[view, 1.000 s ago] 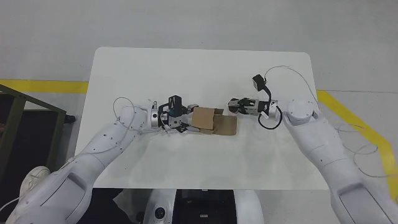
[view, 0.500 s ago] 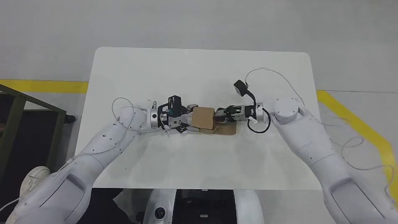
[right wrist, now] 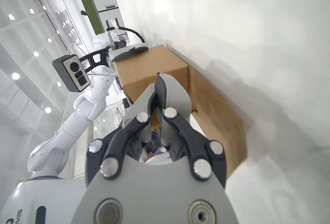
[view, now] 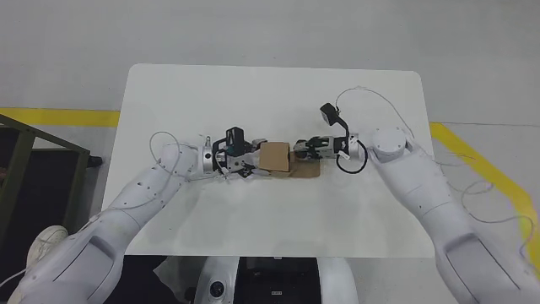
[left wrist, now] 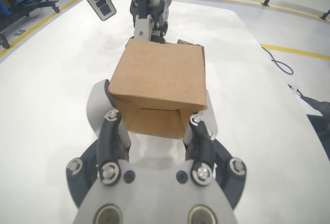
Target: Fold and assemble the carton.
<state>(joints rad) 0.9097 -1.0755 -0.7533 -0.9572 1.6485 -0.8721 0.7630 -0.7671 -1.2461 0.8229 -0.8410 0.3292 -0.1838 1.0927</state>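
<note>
A brown carton (view: 274,158) lies on its side at the middle of the white table (view: 169,93). My left gripper (view: 250,162) is shut on the carton's open end (left wrist: 159,73), one finger against each side wall (left wrist: 154,116). At the opposite end my right gripper (view: 297,147) is shut and empty; its fingers (right wrist: 157,80) are pressed together with nothing between them. From the left wrist view the right gripper (left wrist: 150,38) stands just behind the carton's far edge. A flap (right wrist: 216,116) sticks out from the carton above the table beside it.
A thin white cable (view: 371,97) loops over the table's far right part. A black cable (left wrist: 281,65) hangs past the table's edge. Yellow floor tape (view: 59,117) runs along both sides.
My right gripper has come in from the right to the carton's end. The left gripper and the carton have hardly moved.
</note>
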